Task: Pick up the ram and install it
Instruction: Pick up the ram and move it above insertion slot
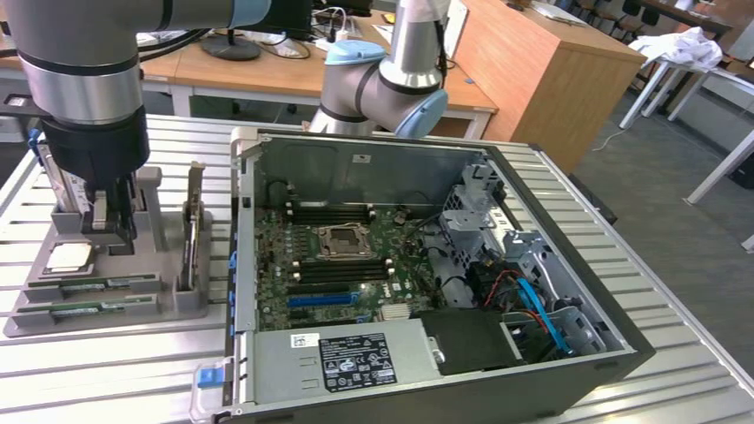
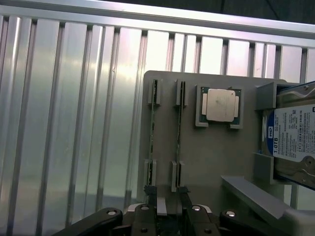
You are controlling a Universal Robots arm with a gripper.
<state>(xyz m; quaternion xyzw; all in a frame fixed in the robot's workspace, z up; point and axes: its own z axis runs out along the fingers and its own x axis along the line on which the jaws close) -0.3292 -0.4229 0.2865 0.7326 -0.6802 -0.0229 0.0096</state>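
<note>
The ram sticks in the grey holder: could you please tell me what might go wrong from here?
The two ram sticks lie close together, so the open claw might catch the wrong one or both. The processor and hard drive share the holder; a skewed approach could bump them.

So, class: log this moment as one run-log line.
gripper: open, empty | ram: two sticks slotted in holder | location: over holder
</note>
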